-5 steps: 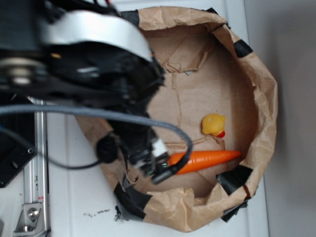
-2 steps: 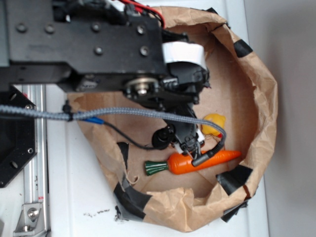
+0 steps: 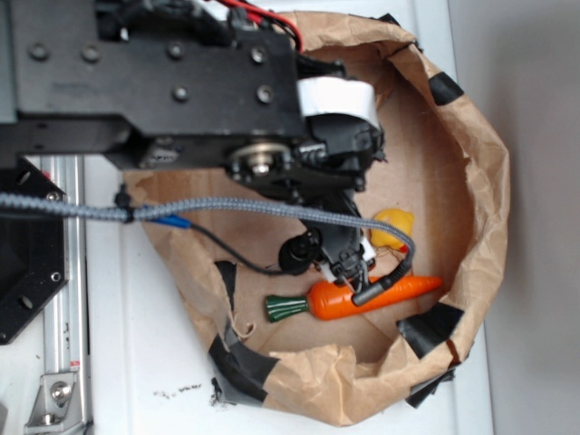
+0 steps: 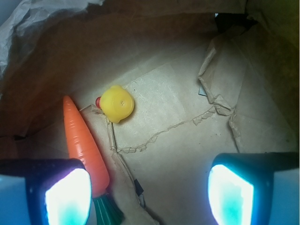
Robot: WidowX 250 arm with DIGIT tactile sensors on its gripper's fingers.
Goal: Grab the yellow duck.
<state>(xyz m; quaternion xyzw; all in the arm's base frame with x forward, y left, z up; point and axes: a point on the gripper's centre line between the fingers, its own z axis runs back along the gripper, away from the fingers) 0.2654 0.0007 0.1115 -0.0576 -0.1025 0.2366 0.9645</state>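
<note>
The yellow duck (image 4: pixel 117 103) is small and glossy, with a red beak at its left side, and lies on the brown paper floor of the bag. In the exterior view the yellow duck (image 3: pixel 396 225) is partly covered by my arm. My gripper (image 4: pixel 149 196) hangs above the bag floor, open, with nothing between its fingers (image 4: pixel 68 197). The duck sits ahead of the gripper and slightly left of the midline. In the exterior view the gripper (image 3: pixel 349 263) is just left of the duck.
An orange toy carrot (image 4: pixel 83 140) with a green stem lies left of the duck, its stem end by my left finger; the same carrot (image 3: pixel 376 295) shows in the exterior view. The crumpled paper bag wall (image 3: pixel 485 190) with black tape patches rings the floor.
Since a second ago the arm has swung right, over the bag, bringing the gripper beside the duck and uncovering the carrot's stem. In the last half second nothing moved.
</note>
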